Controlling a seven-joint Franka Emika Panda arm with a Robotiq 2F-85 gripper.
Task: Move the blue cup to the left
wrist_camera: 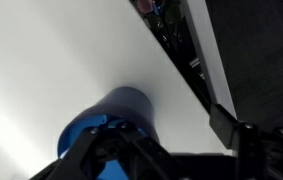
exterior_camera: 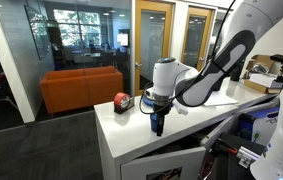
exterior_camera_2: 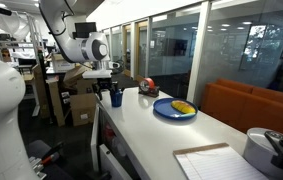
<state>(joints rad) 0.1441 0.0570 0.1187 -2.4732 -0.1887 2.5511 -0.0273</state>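
Note:
The dark blue cup (exterior_camera: 158,124) stands upright near the front edge of the white table (exterior_camera: 121,128). It shows in both exterior views, at the table's near end in one (exterior_camera_2: 116,98). My gripper (exterior_camera: 159,108) hangs off to one side of it (exterior_camera_2: 114,84), only one finger over the cup. In the wrist view the cup (wrist_camera: 116,110) sits under one finger. The other finger stands well apart from the cup's side. The gripper (wrist_camera: 171,135) looks open.
A red-and-black round object (exterior_camera: 122,101) (exterior_camera_2: 148,86) lies beside the cup. A blue plate with a yellow item (exterior_camera_2: 174,108) sits further along the table. Papers (exterior_camera_2: 219,162) and a grey pot (exterior_camera_2: 273,150) are at the far end. An orange sofa (exterior_camera: 81,88) stands beyond the table.

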